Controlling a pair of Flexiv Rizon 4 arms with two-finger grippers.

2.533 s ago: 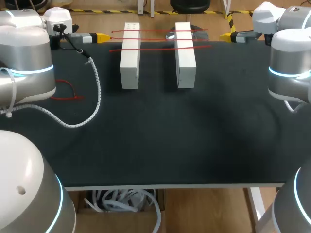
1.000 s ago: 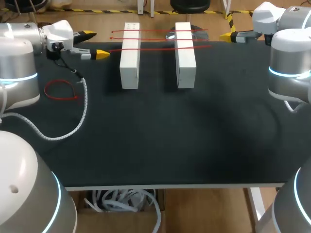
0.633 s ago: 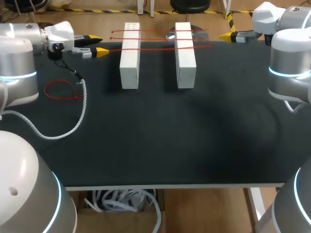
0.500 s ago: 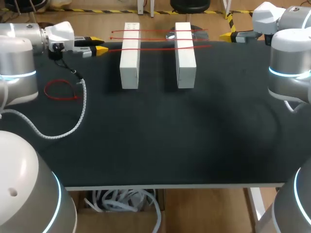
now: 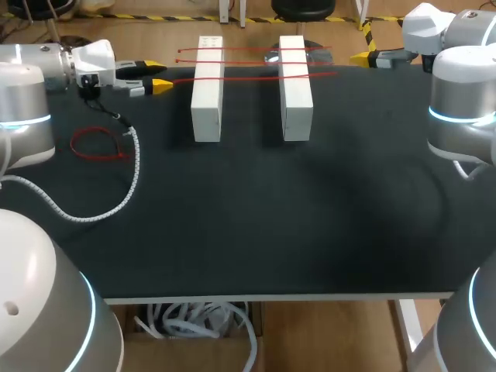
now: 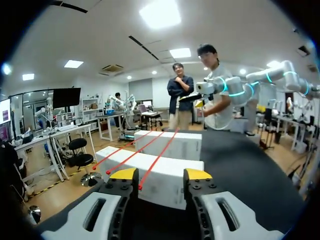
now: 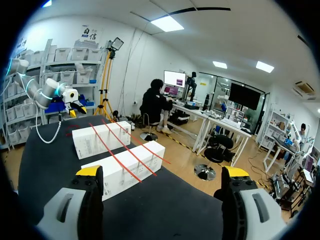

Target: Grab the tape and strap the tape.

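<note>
Three red tapes (image 5: 248, 77) lie side by side across the tops of two white blocks, the left block (image 5: 207, 93) and the right block (image 5: 295, 93), at the far end of the dark surface (image 5: 256, 217). Their ends overhang each block's outer side. In the left wrist view the nearest tape (image 6: 152, 168) runs slantwise, away and to the right, and its free end sits at the left edge of the gap between the fingers.

The left pincer (image 5: 156, 75) hangs beside the left block with its yellow tips apart and nothing between them. The step in hand looks like taking that overhanging end.

To do it well:
- Get the end centred in the gap and ease forward only until the pads cover the tip.
- Stop short of the block (a nudge would likely shift all three tapes at once).
- Match the height of the tape, since a strip this thin probably slips out of a bite made too high or too low.
- Close squarely and lift a little before pulling, so the tape clears the block's edge.

The right pincer (image 5: 360, 57) waits past the right block with its fingers spread wide and empty, in line with the tapes' other ends and well placed for the far end. A red loop (image 5: 97, 145) lies on the surface near the left arm, beside a coiled white cable (image 5: 128, 182) that could snag.
</note>
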